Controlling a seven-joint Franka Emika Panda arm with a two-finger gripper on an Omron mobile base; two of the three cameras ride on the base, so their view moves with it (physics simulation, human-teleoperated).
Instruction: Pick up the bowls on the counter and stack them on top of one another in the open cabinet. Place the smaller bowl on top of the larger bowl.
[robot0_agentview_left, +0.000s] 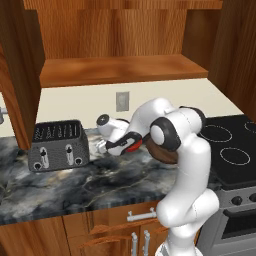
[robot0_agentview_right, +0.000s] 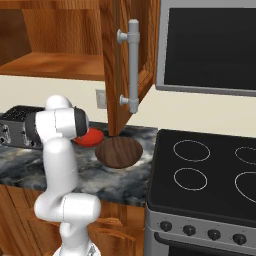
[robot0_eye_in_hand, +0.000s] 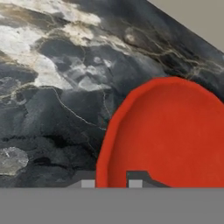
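The gripper (robot0_eye_in_hand: 111, 183) straddles the near rim of the small red bowl (robot0_eye_in_hand: 168, 135) at the bottom of the hand view, one dark tip outside the edge and one inside, pinching that rim. The bowl sits on the dark marble counter (robot0_eye_in_hand: 57, 87), open slab spreading up and left. In the right base view the red bowl (robot0_agentview_right: 90, 137) lies centre-left, just beside the brown wood-grain bowl (robot0_agentview_right: 119, 152). Above, upper left, the cabinet shelf (robot0_agentview_right: 55, 66) stands bare beside its open door (robot0_agentview_right: 125, 60). The toaster (robot0_agentview_left: 57, 145) stands left in the left base view.
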